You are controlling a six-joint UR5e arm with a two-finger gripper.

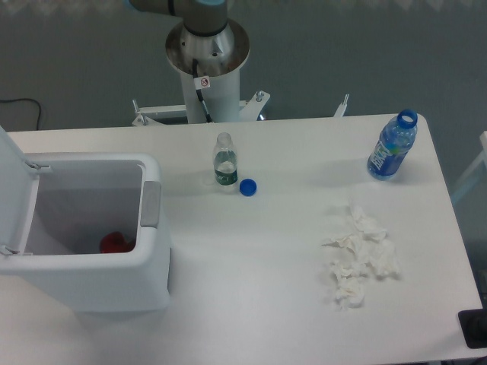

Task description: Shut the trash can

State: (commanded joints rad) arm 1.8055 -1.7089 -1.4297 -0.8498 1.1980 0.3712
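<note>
Bin: trash can (106,285) open, lid (14,179) up at left, red item (114,242) inside.
Gripper: out of view, state unknown.

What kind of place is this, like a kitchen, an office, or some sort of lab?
Most likely a robotics lab or test bench. A robot arm's base is bolted behind a plain white table, and the items look staged: an open trash can, two bottles and crumpled tissues.
</note>
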